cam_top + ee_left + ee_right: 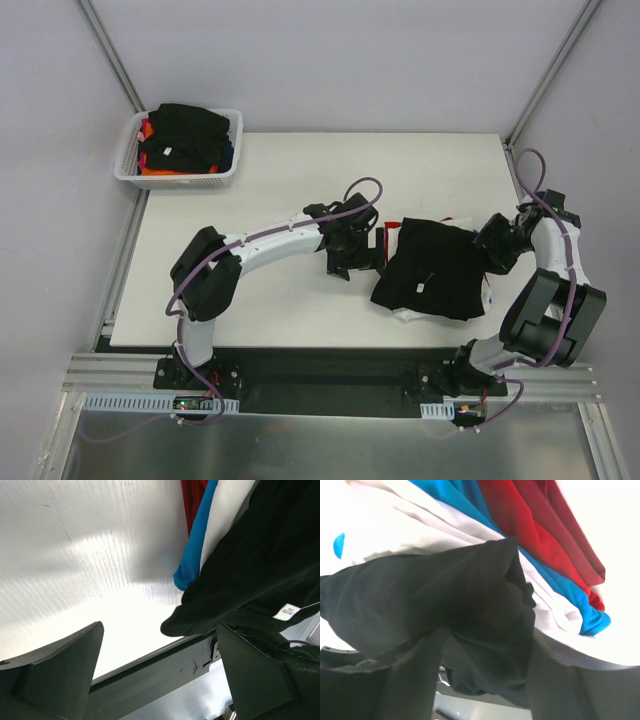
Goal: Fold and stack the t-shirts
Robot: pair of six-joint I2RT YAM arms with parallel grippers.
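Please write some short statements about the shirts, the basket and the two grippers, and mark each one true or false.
1. The black t-shirt tops the pile on the table. True.
2. The basket stands at the table's near right corner. False: it is at the far left corner.
3. The left gripper is shut on a blue shirt. False: it is open and holds nothing.
4. Black cloth lies between the fingers of the right gripper. True.

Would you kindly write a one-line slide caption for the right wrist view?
Right gripper straddles a bunched black t-shirt lying over the white t-shirt, blue t-shirt and red t-shirt.
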